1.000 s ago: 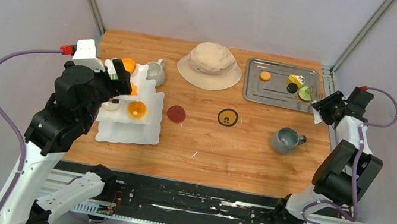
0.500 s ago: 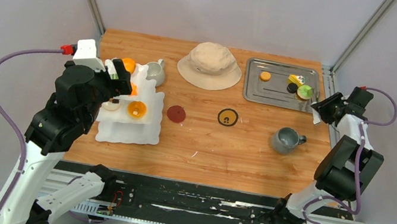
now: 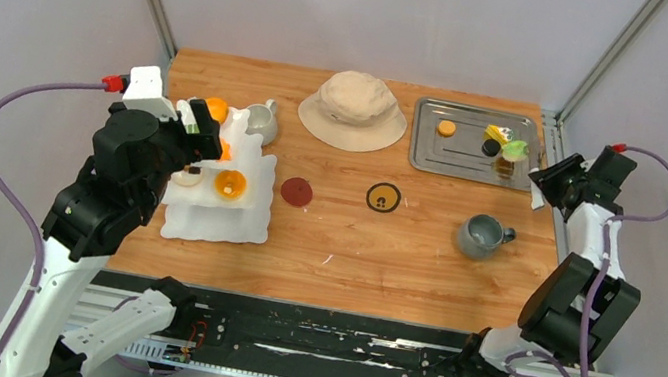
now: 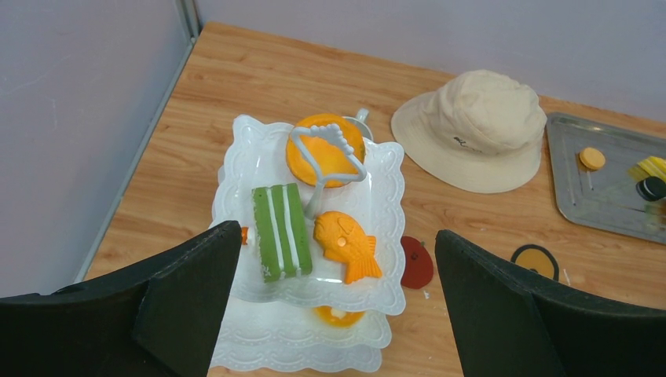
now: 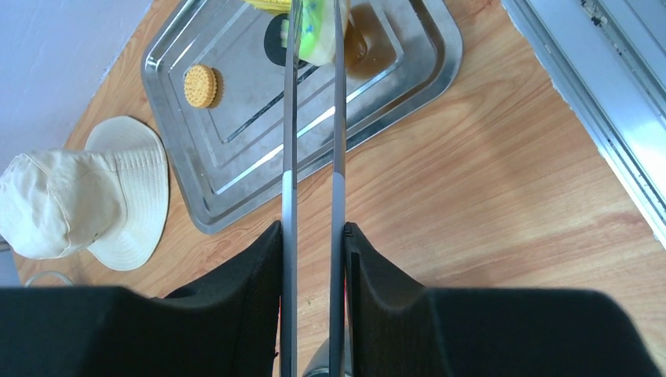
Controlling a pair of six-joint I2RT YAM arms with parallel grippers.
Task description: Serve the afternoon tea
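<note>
**Green pastry pinched in the tongs over the tray**

The right gripper (image 5: 314,236) is seen clamped on a pair of long metal tongs (image 5: 289,141), its fingers pressed in against both blades. At the far tips a green pastry (image 5: 318,31) is pinched over the right end of the steel tray (image 5: 236,149). A round biscuit (image 5: 199,86), a black disc (image 3: 490,148) and a yellow piece (image 3: 496,132) are laid out on that tray.

On the other side, the left gripper (image 4: 336,236) is held wide open with nothing in it, poised above the white three-tier stand (image 4: 385,196). On the top tier a green striped cake (image 4: 276,232), an orange fish (image 4: 345,245) and a round orange pastry (image 4: 323,149) are set around the handle.

The white mug (image 3: 263,121) is tucked just behind the stand. The grey mug (image 3: 480,236) is stood on the table (image 3: 400,260) near the tray. The beige hat (image 3: 355,109) is parked at the back, between stand and tray.
</note>
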